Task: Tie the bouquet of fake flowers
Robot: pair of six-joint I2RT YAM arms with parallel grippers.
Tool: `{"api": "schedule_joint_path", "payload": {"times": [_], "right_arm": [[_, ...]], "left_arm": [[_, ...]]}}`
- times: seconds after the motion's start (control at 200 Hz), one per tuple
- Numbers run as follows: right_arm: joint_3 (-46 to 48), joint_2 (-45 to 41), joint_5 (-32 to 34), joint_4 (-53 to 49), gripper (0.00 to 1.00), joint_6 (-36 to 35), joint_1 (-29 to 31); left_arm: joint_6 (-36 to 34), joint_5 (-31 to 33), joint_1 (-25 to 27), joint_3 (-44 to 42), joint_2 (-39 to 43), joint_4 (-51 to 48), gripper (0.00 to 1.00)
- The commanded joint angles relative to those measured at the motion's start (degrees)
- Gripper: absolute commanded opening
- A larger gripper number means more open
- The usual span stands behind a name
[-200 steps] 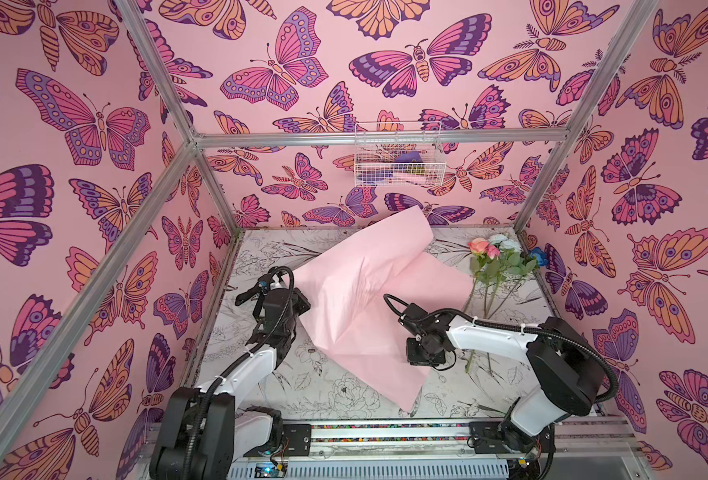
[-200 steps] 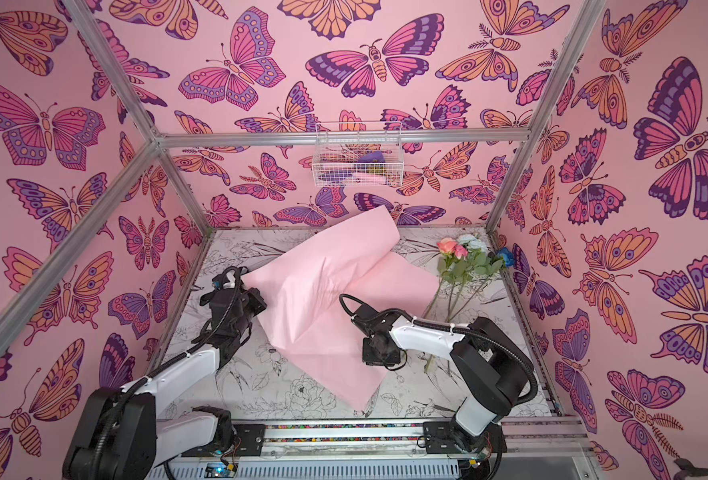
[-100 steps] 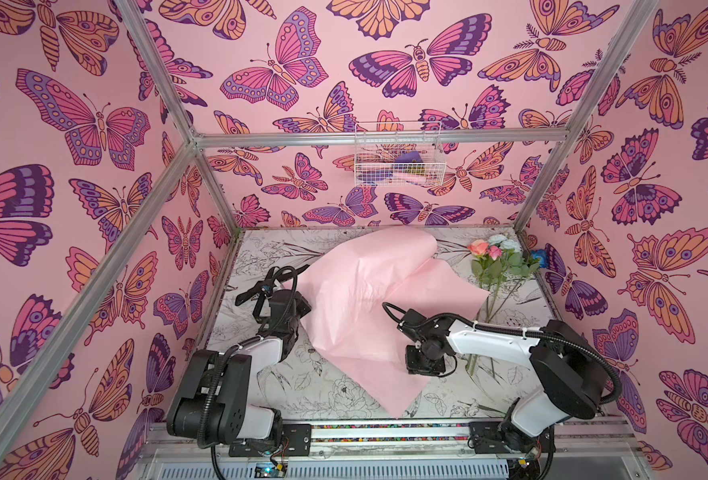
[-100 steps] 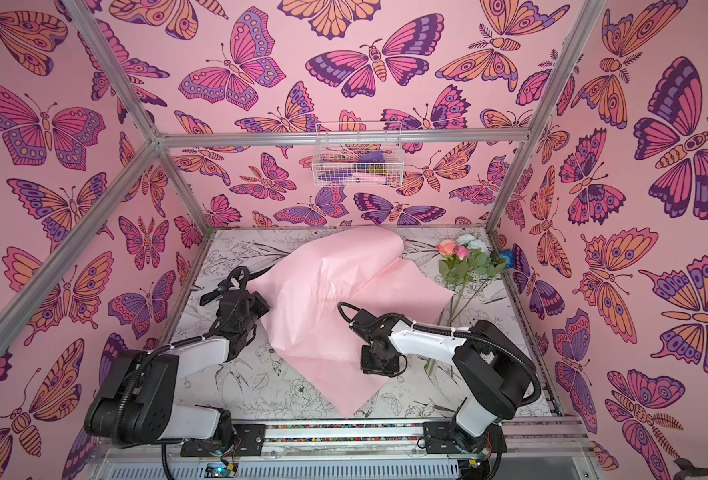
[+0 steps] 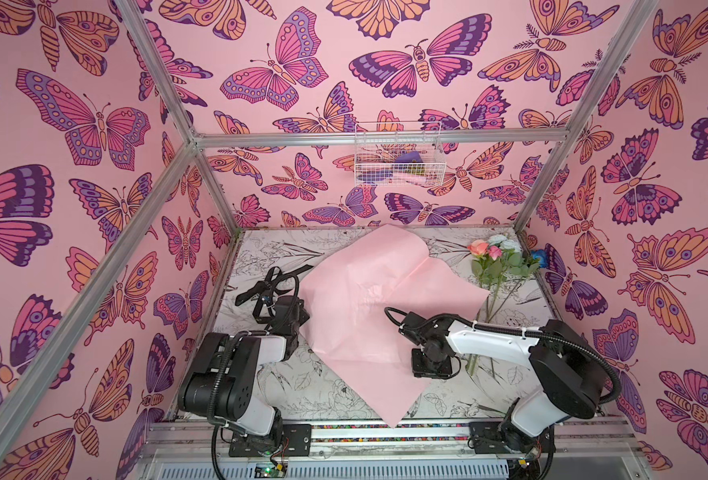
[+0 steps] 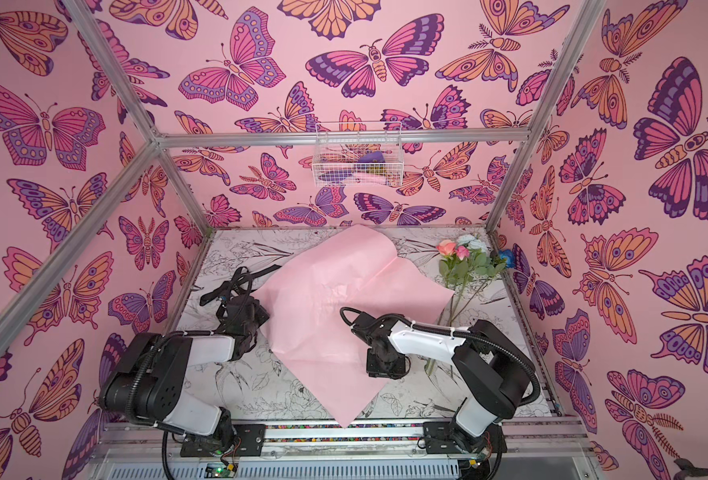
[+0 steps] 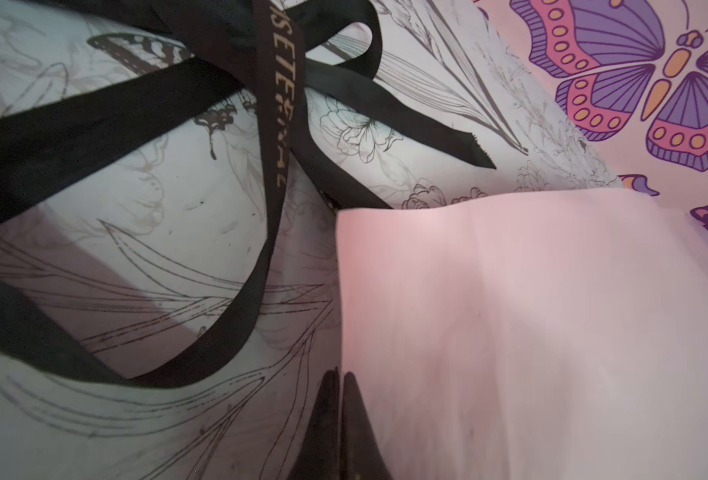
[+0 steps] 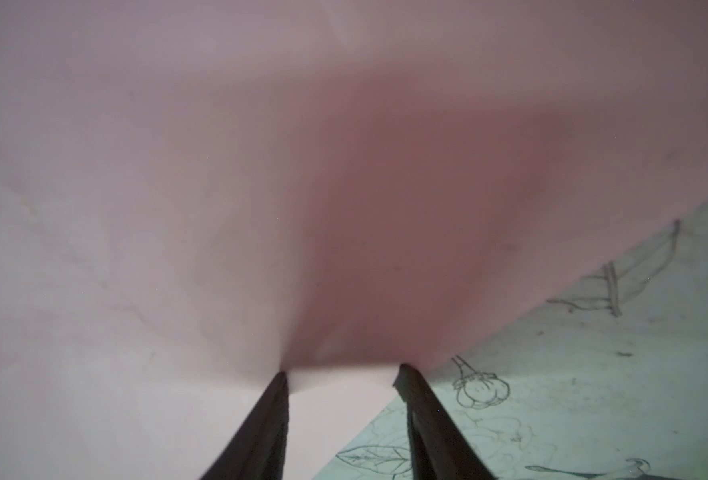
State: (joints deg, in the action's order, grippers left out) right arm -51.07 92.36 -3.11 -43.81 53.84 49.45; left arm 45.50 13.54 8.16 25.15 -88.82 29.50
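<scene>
Beneath left gripper and right gripper, floral-print table. Spread across its middle, between the two grippers, pink paper sheet, mostly flat, with a fold line and a raised curl toward the far side. On the bare table off the sheet's right edge, bouquet of fake flowers: peach-pink, pale and blue blooms well beyond the right gripper, toward the far right corner. Thin green stems running back under the right forearm, their ends just beside that gripper on its outer side. Just ahead of the left gripper, black ribbon, gold-lettered, in a loose tangle on the table, one strand touching the sheet's edge, well apart from the bouquet. Left gripper at the sheet's left corner, fingers pressed together, pinching the sheet's edge. Right gripper low over the sheet's near right edge, fingers spread apart, paper lying between and ahead of them, unclamped.
</scene>
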Motion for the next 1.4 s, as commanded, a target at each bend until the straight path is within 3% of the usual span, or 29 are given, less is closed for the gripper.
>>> {"api": "schedule_joint_path", "payload": {"times": [0.0,0.35,0.476,0.671,0.811,0.926,1.071,1.397], "right_arm": [[-2.9,-1.9,3.1,-2.8,0.51,-0.7,-0.9],[-15.5,-4.5,12.9,-2.1,0.72,-8.7,-4.9],[-18.2,-2.7,14.3,1.5,0.74,-11.3,-6.4],[-19.9,4.5,12.3,6.8,0.75,-12.6,-9.3],[-20.6,8.3,9.6,10.1,0.74,-12.6,-10.2],[-21.3,9.8,8.9,10.9,0.74,-12.5,-10.2],[-21.5,10.9,9.0,10.8,0.74,-12.4,-10.4],[-21.1,11.4,7.9,9.9,0.69,-11.8,-12.4]], "left_arm": [[-0.6,0.8,-0.3,0.9,-1.4,-0.5,0.00],[-4.6,0.5,-0.3,4.0,-2.9,-1.3,0.00],[-6.1,0.3,-0.4,5.0,-3.4,-1.9,0.00],[-8.0,-3.7,-2.3,8.4,-5.7,-4.0,0.32],[-8.0,-9.4,-5.5,11.0,-8.5,-3.8,0.65],[-5.1,-15.6,-9.3,13.4,-10.7,-3.6,0.80],[0.0,-21.6,-13.9,15.7,-14.6,-0.8,0.83],[4.4,-23.9,-18.9,24.6,-23.2,4.7,0.86]]}}
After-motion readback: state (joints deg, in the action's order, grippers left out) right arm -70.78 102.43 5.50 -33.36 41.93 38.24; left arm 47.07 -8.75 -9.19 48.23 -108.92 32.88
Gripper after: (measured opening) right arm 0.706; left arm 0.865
